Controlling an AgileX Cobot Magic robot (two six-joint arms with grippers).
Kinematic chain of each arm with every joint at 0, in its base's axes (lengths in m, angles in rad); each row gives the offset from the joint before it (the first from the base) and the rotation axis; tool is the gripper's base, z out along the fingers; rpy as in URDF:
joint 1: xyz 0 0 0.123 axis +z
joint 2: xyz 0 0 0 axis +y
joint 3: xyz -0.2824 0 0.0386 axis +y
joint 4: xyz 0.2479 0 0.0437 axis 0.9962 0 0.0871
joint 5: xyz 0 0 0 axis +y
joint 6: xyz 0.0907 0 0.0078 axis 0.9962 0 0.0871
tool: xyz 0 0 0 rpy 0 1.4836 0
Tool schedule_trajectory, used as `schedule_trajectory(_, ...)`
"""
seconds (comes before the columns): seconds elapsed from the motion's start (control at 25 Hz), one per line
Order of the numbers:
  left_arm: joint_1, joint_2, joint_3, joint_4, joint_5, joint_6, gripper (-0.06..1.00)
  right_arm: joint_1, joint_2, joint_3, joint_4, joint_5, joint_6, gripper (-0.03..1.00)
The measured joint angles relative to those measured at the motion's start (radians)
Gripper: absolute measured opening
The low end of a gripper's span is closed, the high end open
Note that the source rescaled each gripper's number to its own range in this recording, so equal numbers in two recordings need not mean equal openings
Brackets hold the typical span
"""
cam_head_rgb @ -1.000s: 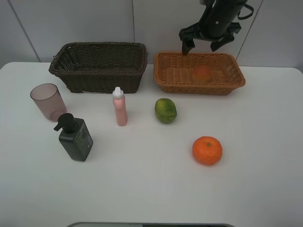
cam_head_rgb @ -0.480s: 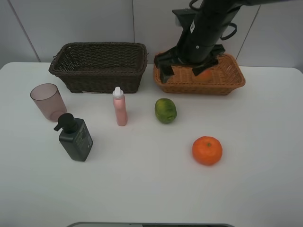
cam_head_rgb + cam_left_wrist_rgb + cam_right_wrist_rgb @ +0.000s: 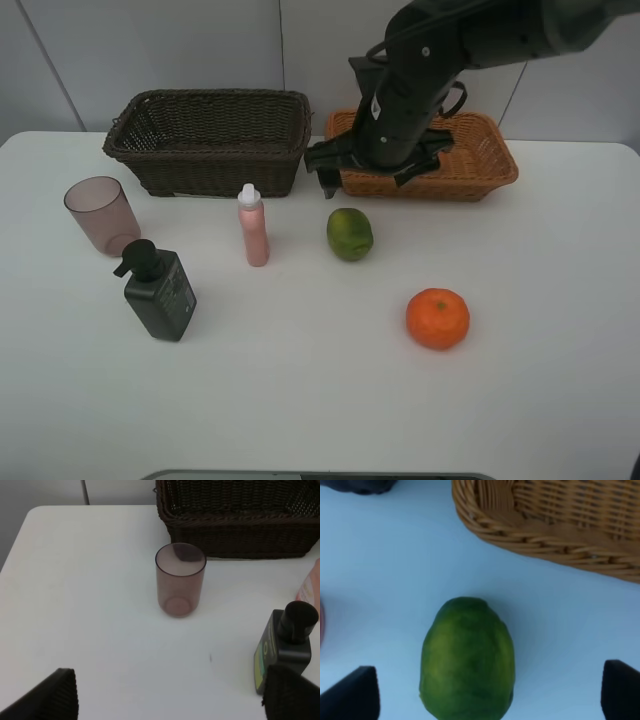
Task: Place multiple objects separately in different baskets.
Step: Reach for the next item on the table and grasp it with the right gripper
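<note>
Baskets (image 3: pixel 210 130) two, bottles (image 3: pixel 254 235) two, cup (image 3: pixel 100 215) one, loose fruits (image 3: pixel 437 318) two, left tool (image 3: pixel 172 697) spread, right tool (image 3: pixel 485 692) spread near green fruit (image 3: pixel 467 657)

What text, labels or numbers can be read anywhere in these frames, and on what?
No text is readable.
dark green pump bottle: it has a label with a yellow-green patch, but the print is too small and blurred to read.
slim pink bottle, cup, dark brown basket, light basket: no print visible.
</note>
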Motion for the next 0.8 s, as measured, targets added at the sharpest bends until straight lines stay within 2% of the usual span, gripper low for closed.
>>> schedule_trajectory(0.8, 0.0, 0.0, 0.0, 0.0, 0.0, 0.0, 0.96, 0.016, 0.161, 0.0, 0.006, -0.094, 0.005, 0.87)
